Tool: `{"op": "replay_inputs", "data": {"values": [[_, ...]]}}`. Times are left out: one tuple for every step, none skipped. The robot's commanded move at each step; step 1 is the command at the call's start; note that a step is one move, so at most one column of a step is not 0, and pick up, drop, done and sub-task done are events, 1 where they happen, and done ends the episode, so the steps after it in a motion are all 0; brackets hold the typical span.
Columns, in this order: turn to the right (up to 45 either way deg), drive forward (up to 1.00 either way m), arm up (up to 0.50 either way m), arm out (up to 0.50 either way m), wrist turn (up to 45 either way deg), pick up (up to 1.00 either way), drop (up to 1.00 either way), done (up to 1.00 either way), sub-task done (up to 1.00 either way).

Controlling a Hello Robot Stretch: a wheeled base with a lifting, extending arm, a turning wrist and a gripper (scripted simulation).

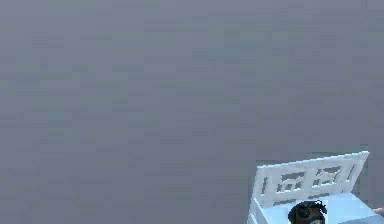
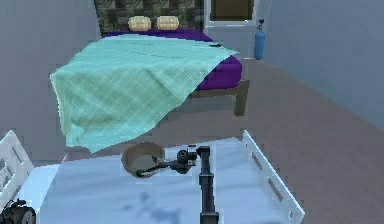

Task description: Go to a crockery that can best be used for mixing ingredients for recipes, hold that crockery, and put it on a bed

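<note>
The jaws sit at the end of the dark arm [image 2: 206, 190], right against a brown bowl [image 2: 143, 158] that lies on the pale, white-railed bed [image 2: 110, 195]. I cannot tell how the jaws are set or whether they hold anything. Well beyond the jaws stands another bed [image 2: 225, 75], draped with a teal blanket [image 2: 130, 85]. A blue bottle [image 2: 261, 42] stands farther off, to the right.
</note>
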Motion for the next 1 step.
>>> {"op": "replay_inputs", "data": {"values": [[0.0, 0.00, -0.32, 0.00, 0.0, 0.00, 0.00, 0.00, 0.00]]}}
